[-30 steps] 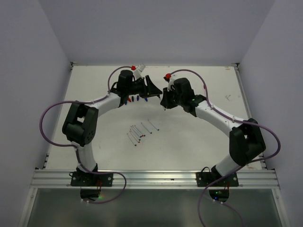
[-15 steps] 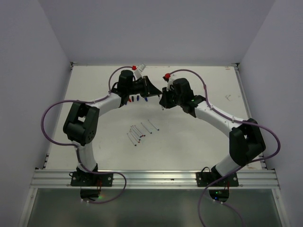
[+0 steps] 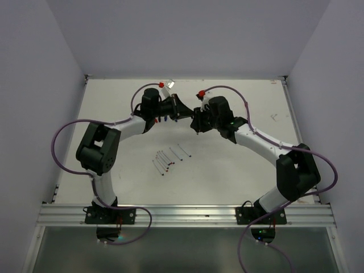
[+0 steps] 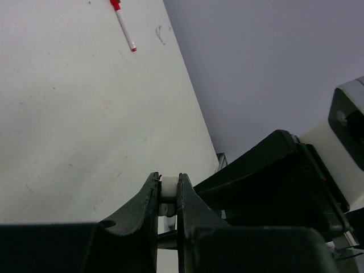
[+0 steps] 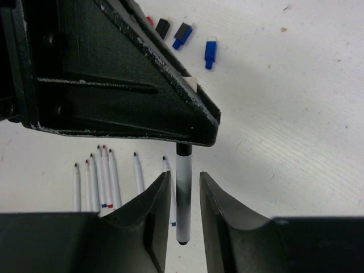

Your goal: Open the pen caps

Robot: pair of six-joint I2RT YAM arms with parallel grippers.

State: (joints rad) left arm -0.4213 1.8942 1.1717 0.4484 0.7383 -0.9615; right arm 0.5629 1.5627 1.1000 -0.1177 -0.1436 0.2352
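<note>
Probably light and slick, the thin pen (image 5: 183,210) is pinched at one end by the left gripper (image 4: 168,181). The right gripper (image 5: 183,177) straddles its barrel, spread and untouching; take it mid-barrel.

The left pincer (image 4: 168,181) has closed, apparently on the pen (image 5: 183,199); the right pincer (image 5: 184,175) has loosened.

A pale, scuffed counter (image 3: 227,170) is boxed in by plain grey-lilac walls (image 3: 187,34). A metal rail (image 3: 187,215) edges its near side; below it lies perhaps a glass panel (image 3: 187,250).
</note>
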